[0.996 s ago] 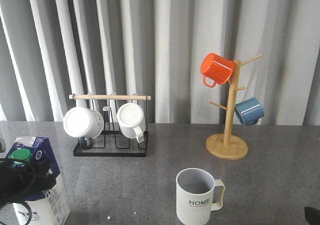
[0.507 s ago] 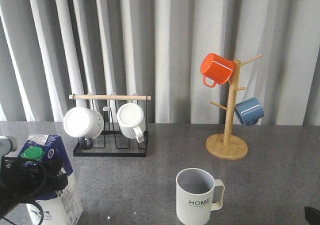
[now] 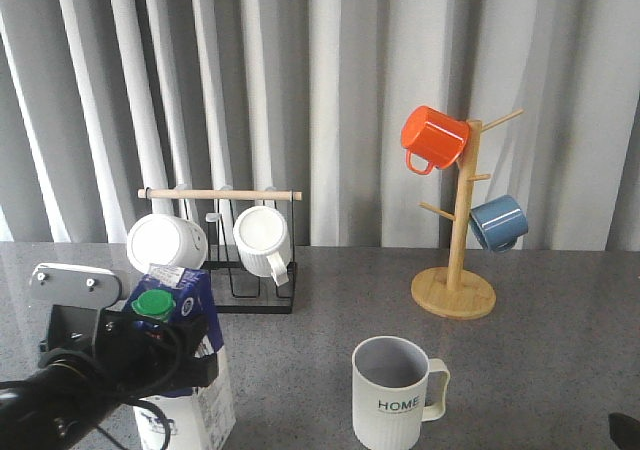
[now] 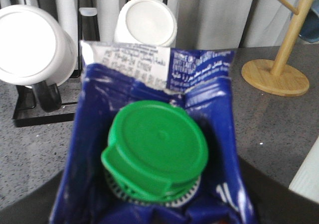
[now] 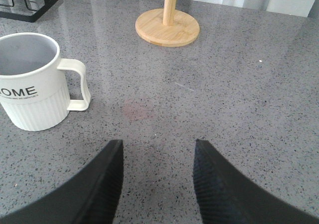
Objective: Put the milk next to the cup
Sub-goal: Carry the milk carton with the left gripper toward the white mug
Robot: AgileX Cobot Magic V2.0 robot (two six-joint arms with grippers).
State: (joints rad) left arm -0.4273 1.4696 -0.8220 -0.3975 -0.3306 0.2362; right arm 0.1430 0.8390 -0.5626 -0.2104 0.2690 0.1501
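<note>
— Milk is held where?
— It is clamped upright in the left tool, well left of the cup.
— And the right tool?
— Its fingers are kept apart over the bare surface.

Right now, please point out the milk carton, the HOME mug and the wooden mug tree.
milk carton (image 3: 185, 345), front view, blue upper side.
HOME mug (image 3: 392, 415), front view, ribbed wall.
wooden mug tree (image 3: 453, 295), front view, round base.

Your left gripper: fingertips hidden behind the milk, carton base cut off by the frame. Cup: lettering clipped to "OME". Right gripper: barely visible in front view.
</note>
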